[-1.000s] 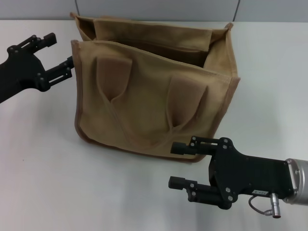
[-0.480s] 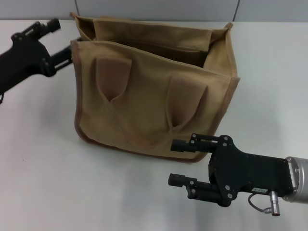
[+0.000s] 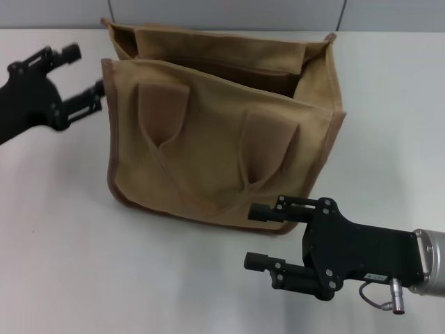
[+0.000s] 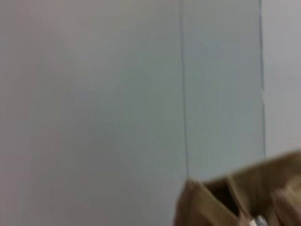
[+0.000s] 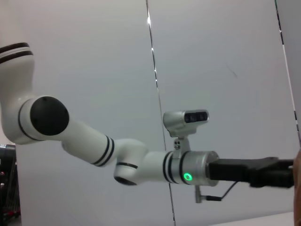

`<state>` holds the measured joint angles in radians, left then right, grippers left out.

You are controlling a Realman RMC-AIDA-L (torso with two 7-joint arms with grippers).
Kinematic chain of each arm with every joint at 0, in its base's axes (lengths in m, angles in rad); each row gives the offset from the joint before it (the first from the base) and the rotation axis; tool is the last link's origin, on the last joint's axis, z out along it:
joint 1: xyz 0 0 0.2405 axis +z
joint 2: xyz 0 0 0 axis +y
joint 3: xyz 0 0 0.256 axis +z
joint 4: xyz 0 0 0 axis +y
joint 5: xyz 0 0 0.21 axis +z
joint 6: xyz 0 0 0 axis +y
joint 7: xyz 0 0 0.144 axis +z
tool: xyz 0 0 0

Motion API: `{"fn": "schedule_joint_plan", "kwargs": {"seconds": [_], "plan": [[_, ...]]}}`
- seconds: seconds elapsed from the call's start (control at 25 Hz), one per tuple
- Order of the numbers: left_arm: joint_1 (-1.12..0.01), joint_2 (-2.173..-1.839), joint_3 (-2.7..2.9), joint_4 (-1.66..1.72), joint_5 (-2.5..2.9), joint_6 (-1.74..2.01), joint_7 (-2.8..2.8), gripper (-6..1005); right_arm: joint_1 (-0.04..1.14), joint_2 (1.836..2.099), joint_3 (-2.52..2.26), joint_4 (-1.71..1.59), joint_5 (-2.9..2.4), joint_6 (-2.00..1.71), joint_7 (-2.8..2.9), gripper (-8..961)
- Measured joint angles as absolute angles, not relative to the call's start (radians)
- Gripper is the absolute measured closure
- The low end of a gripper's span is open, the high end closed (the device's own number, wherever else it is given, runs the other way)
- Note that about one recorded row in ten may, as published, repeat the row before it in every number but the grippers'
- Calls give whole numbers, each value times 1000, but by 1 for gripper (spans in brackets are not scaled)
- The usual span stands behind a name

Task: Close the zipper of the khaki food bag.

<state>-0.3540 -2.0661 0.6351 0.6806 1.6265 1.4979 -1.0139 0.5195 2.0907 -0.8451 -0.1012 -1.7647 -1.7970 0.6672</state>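
Counter (image 3: 62, 264): we record a pale, plain surface carrying the work.

Khaki food bag (image 3: 215, 139): we find it standing upright near the middle of the counter, toward the far edge, mouth gaping, one looped handle lying flat on its front panel, darker piping along the edges and base.

Right gripper (image 3: 263, 236): we note it low in front of the bag's near right corner, jaws apart, the upper finger just beside the bag's bottom edge, holding nothing.

Left gripper (image 3: 82, 69): we place it at the bag's upper left corner, jaws apart, the lower finger touching or just beside the corner seam; we cannot tell which.

Zipper (image 4: 256, 220): we see a small silver piece at the bag's open top edge in the left wrist view; it is blurred, and the line stands unclosed.
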Motion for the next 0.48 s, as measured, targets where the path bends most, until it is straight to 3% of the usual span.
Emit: {"fn": "schedule_joint_plan", "kwargs": {"seconds": [0.28,0.48], "plan": [[-315,-2069,673,824,1750,1516,-1059,279,524,2091,-845,-101,-1765,-1789,667,347],[-371,-2074,681,764,1751,1481,-999,282,529,2092,-845,-94,-1766,-1788,667,347]]}}
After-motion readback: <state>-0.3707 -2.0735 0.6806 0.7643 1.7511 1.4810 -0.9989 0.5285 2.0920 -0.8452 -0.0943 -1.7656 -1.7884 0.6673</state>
